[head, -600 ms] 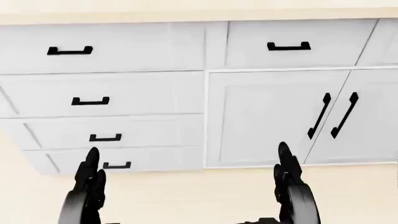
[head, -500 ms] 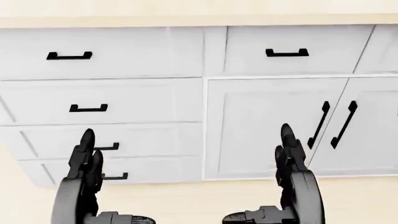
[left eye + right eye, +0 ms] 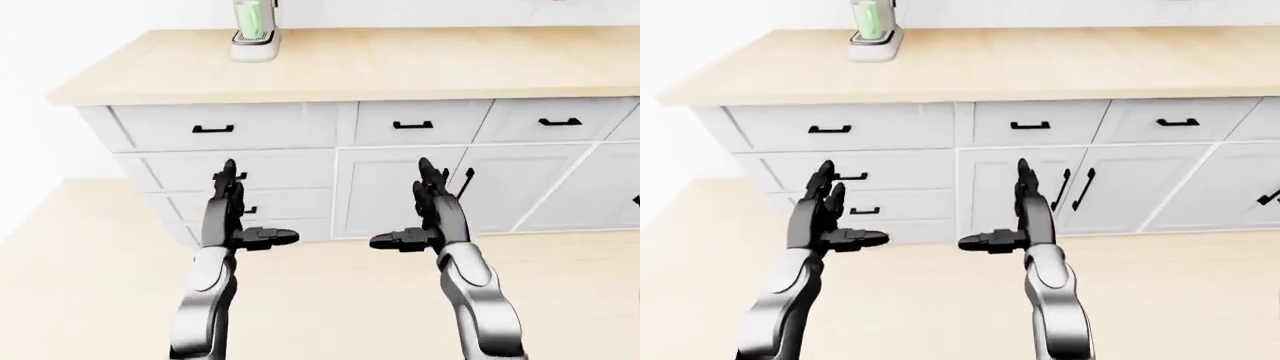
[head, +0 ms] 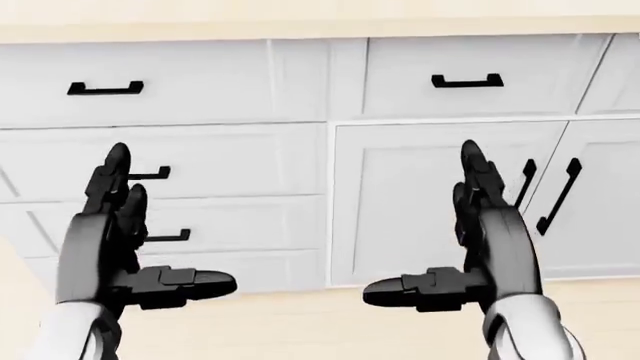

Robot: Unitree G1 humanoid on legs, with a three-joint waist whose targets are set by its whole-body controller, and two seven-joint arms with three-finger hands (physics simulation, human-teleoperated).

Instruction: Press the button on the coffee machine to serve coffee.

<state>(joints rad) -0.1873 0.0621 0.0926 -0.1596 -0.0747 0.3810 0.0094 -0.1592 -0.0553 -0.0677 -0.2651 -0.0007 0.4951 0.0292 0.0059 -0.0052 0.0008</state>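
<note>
The lower part of the coffee machine [image 3: 254,43] stands at the top left of the left-eye view, on the light wood counter [image 3: 400,67]. A green cup [image 3: 254,18] sits on its base. Its button is cut off by the top edge. My left hand [image 4: 135,225] and right hand [image 4: 462,225] are both open and empty, with fingers pointing up and thumbs turned inward. They are held level in front of the white cabinet fronts, well below the counter top and far from the machine.
White drawers with black handles [image 4: 105,88] fill the left side below the counter, and cabinet doors [image 4: 440,195] fill the right. A white wall [image 3: 50,45] borders the counter's left end. Light wood floor [image 3: 330,300] lies between me and the cabinets.
Both hands have risen in the head view and their thumbs now show. The cabinet picture shifted slightly, so the camera moved a little.
</note>
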